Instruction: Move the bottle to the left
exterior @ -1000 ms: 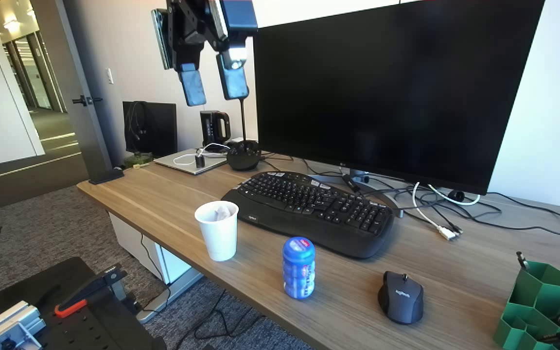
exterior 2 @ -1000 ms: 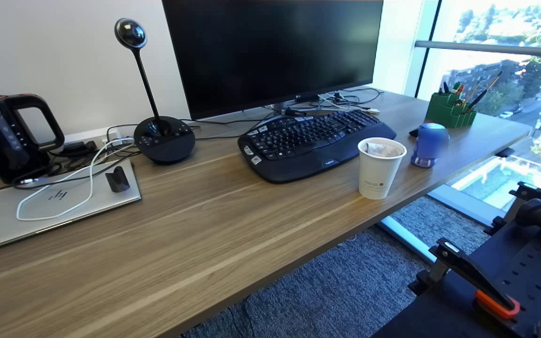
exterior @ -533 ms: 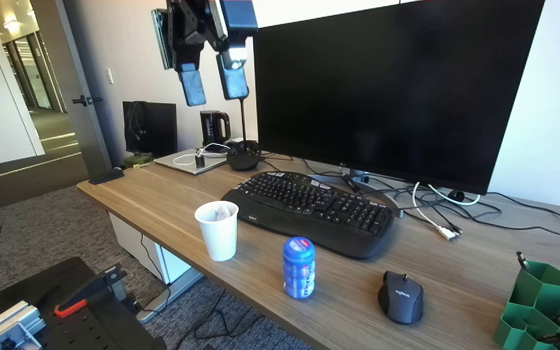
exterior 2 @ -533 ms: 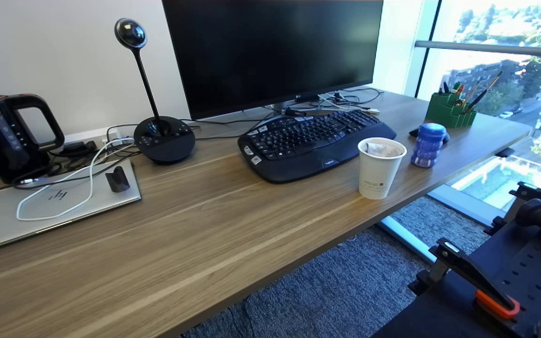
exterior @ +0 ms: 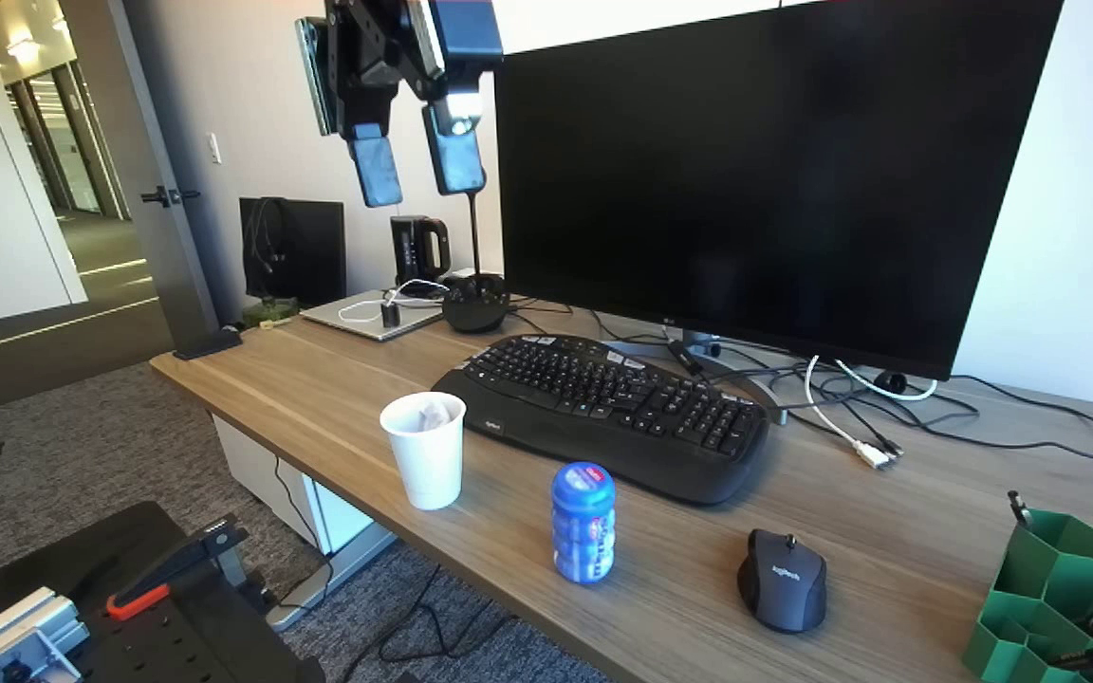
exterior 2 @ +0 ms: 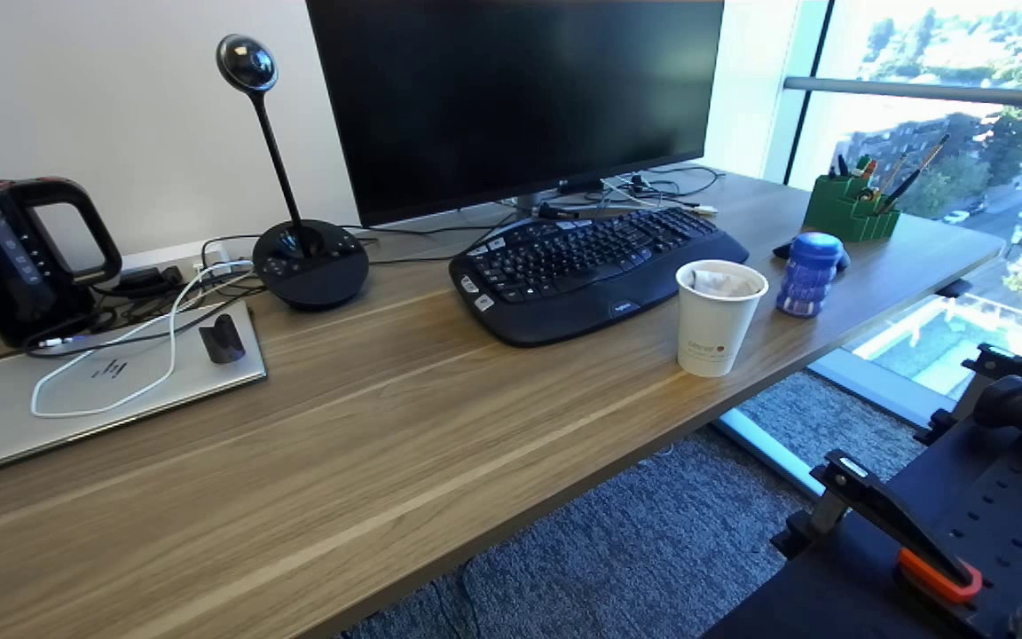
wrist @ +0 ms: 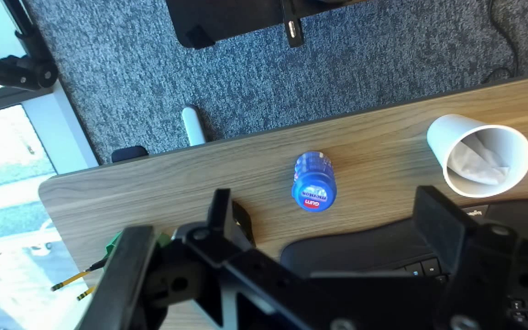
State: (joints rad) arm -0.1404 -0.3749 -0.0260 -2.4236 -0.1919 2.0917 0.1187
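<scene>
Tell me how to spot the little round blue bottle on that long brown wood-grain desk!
Find the huge flat black monitor, then the wide curved black keyboard in front of it on the desk. On the keyboard's side away from the monitor, between the white paper cup and the dark grey computer mouse, stands the blue bottle. Of those three, only it is bright blue.

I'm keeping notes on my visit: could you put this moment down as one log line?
goal: move bottle left | bottle: upright on desk, between cup and mouse | jaws: open, empty, high above desk
</scene>
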